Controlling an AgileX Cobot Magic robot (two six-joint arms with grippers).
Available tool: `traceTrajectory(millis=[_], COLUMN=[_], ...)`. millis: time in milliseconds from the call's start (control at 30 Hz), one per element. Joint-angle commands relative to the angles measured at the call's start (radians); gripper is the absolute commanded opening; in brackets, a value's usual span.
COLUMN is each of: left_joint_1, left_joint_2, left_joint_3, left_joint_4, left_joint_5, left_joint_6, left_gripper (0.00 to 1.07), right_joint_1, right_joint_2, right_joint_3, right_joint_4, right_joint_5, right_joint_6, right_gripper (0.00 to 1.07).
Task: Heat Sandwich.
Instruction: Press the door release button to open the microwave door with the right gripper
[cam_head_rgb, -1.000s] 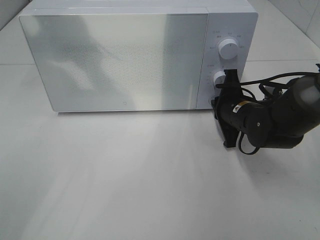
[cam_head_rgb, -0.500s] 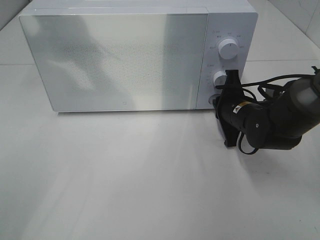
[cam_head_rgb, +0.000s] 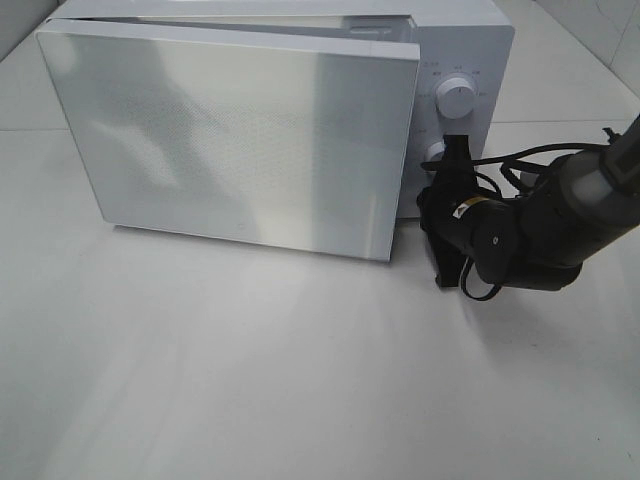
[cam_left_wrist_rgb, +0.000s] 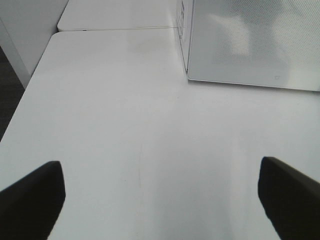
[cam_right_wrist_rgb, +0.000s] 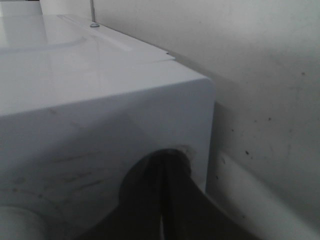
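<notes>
Exterior high: closed right jaws at microwave panel (cam_head_rgb: 472, 55)

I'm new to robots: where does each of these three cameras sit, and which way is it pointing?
Exterior high: mounted above, looking down at the microwave, its door ajar; right arm and shut right pincer show.
Left wrist: low over the table, facing the door; open left pincer shows.
Right wrist: tight against the microwave; its shut fingers show.
All three share the microwave.
</notes>
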Motion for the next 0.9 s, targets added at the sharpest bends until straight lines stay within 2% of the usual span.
traceTrajectory(millis=[33, 900], left_joint_1=[0.003, 0.003], left_joint_2=[-0.028, -0.028], left_joint_3=[0.003, 0.003], left_joint_4=[-0.008, -0.008], left_joint_5=[-0.008, -0.008], left_joint_6=[-0.001, -0.001], left_gripper=[1.01, 1.01], right_joint_1=[-0.027, -0.027], right_joint_2=[-0.001, -0.018], right_joint_3=[-0.108, -0.1], right_joint_4=[-0.032, -0.033], right_joint_5=[-0.256, -0.217], right_joint_6=[-0.009, -0.011], right_gripper=[0.0, 0.0])
